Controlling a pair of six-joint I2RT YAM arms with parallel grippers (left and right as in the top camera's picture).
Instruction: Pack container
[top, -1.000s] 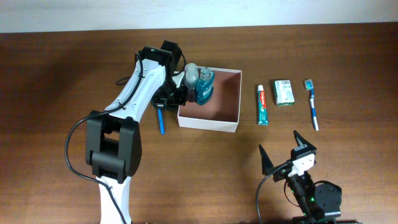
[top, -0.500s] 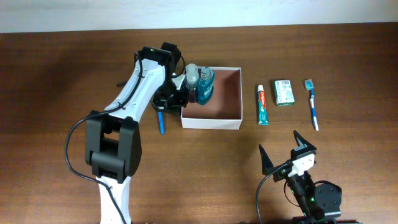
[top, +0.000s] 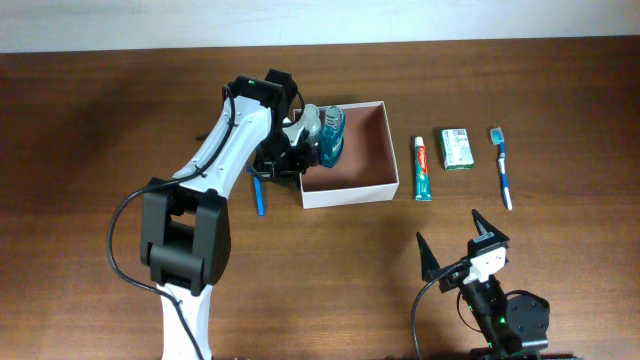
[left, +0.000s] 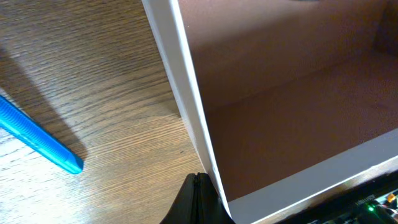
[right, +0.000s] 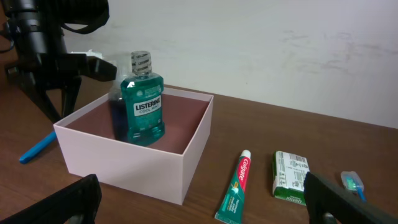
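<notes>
One container (top: 350, 192) is sitting on the one table (top: 90, 200), and one teal mouthwash bottle (top: 331, 140) is standing inside it. One toothpaste tube (top: 422, 168), one small green-and-white carton (top: 456, 148) and one blue-and-white toothbrush (top: 503, 168) are lying out singly. One blue stick-shaped item (top: 259, 195) is also lying there, though its kind is not showing clearly enough to name. Two robot arms are appearing, a left arm (top: 225, 140) and a right arm (top: 490, 272).

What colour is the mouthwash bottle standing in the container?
Teal green, with a white label; the mouthwash bottle shows best in the right wrist view.
</notes>
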